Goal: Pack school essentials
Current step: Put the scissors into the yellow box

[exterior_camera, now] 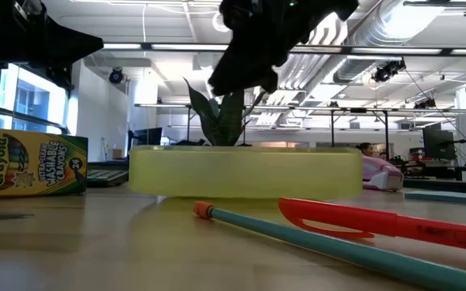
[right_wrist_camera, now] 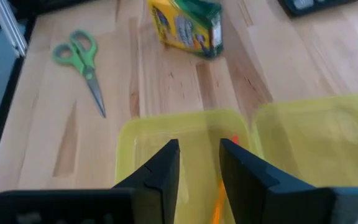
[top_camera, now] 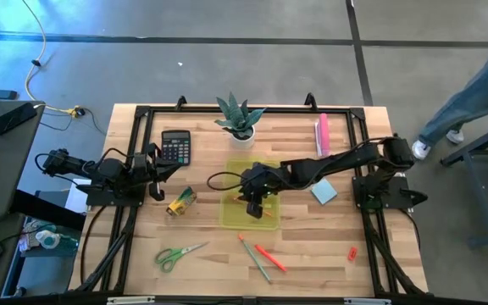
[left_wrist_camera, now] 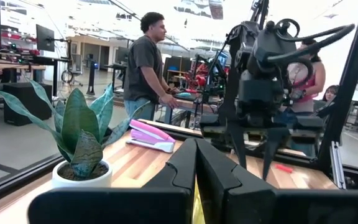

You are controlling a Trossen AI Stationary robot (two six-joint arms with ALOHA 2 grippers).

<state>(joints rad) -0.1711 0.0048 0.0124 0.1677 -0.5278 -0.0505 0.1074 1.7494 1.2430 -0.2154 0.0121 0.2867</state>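
Right gripper (top_camera: 258,206) over the yellow tray (top_camera: 231,216) at table centre, fingers (right_wrist_camera: 166,168) a little apart, nothing clearly held. Inside the tray, an orange pencil (right_wrist_camera: 219,205), seen by the right wrist and high cameras. Left gripper (top_camera: 154,174) parked at the left edge, fingers (left_wrist_camera: 185,168) together, empty. Crayon box (top_camera: 180,202) left of the tray; scissors (top_camera: 176,253), teal pen (top_camera: 257,258) and orange pen (top_camera: 270,257) near; blue notepad (top_camera: 324,192) right; tiny red piece (top_camera: 352,252) near right. Low camera alone: Crayola label on the box.
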